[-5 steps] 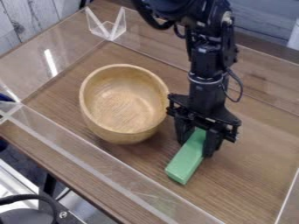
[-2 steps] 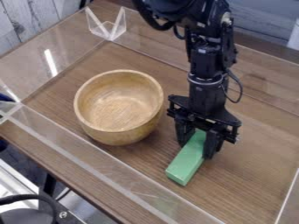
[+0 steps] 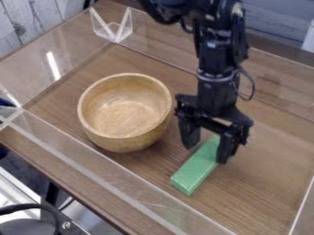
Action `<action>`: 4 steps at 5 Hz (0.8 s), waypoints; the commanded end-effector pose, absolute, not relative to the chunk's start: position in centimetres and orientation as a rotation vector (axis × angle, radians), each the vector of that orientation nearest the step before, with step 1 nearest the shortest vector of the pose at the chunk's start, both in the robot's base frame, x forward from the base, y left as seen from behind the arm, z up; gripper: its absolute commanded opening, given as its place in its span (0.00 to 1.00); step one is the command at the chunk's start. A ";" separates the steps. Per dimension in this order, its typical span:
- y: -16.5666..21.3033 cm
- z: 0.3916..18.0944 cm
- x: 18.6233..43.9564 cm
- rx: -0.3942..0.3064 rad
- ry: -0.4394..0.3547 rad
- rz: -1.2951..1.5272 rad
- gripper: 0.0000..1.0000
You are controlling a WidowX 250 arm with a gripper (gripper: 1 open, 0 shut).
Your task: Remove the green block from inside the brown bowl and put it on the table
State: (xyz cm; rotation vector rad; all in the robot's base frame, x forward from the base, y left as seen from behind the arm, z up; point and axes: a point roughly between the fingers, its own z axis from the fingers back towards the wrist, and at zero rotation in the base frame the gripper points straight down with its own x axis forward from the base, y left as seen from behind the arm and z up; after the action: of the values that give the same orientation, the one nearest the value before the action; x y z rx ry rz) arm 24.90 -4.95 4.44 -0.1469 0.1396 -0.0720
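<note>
The green block (image 3: 196,170) is laid flat on the tabletop (image 3: 263,138), near its front edge and just beside the brown bowl (image 3: 125,112), which is seen empty. The pincer (image 3: 210,147) has just been opened wide and lifted a little, so the block is let go. The task is judged to be almost done.
</note>
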 end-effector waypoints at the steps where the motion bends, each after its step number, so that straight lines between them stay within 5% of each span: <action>1: -4.7 9.4 26.4 -0.154 0.002 -0.072 1.00; 2: -4.4 12.5 26.7 -0.138 -0.058 -0.077 1.00; 4: -4.1 9.2 25.4 -0.105 -0.026 -0.108 1.00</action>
State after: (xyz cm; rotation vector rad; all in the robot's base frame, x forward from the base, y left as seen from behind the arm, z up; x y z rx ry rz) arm 24.80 -3.98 8.34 -0.1059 0.0136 -0.1008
